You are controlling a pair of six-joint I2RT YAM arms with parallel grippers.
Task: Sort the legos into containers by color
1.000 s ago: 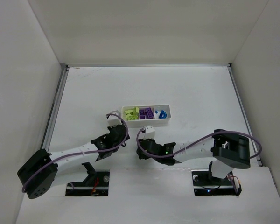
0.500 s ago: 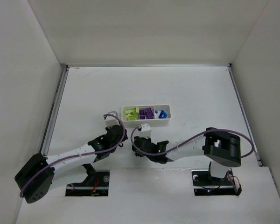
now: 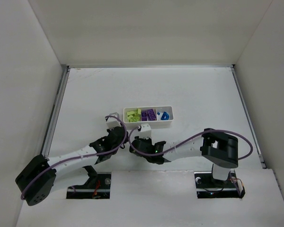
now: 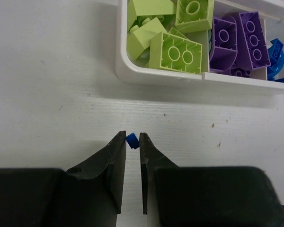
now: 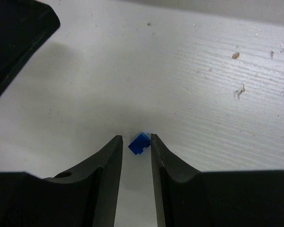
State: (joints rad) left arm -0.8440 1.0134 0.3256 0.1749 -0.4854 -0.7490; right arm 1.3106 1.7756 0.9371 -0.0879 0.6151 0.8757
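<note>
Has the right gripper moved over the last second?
Yes. In the top view the right gripper has moved left along the near side of the white three-compartment plastic tray, from its middle toward its left end.

Bright, even light; soft shadows; sharp focus.
</note>
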